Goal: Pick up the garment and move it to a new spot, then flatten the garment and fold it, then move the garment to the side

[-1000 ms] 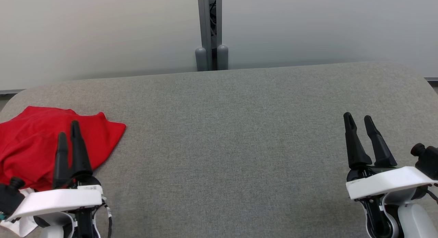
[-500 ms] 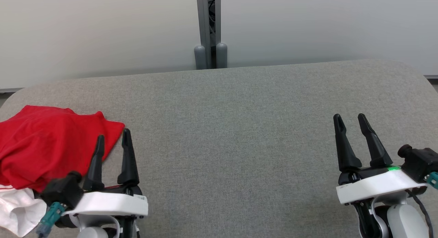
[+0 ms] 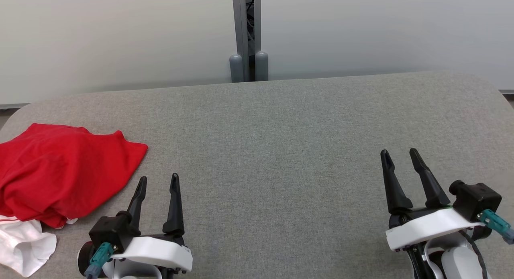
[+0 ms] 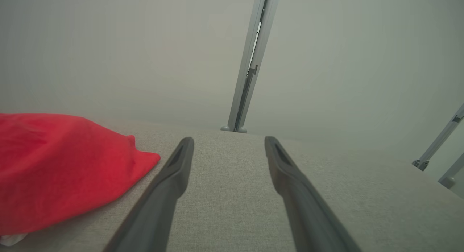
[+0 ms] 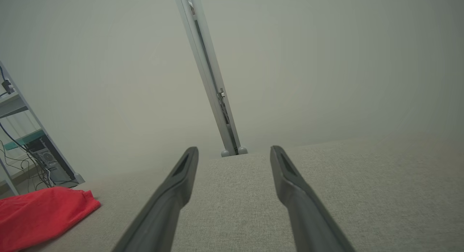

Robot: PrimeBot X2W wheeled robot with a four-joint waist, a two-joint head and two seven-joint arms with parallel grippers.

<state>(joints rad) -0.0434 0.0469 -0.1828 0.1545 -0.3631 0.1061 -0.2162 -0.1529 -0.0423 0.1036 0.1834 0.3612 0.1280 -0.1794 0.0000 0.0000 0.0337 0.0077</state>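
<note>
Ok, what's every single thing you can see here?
Crumpled red cloth garment: one, red, far left of the table.
White cloth: one piece, white, under the red garment's near edge.
Grey fabric-covered table: one, grey, spread under everything.
Grey metal post: one, grey, behind the table's middle.
Pale wall panels: two, off-white, either side of the post.
Shelf with computer and cables: one, grey, past the garment.
Left gripper: one, black fingers, open, beside the garment, not touching.
Right gripper: one, black fingers, open, over the table's right side.
</note>
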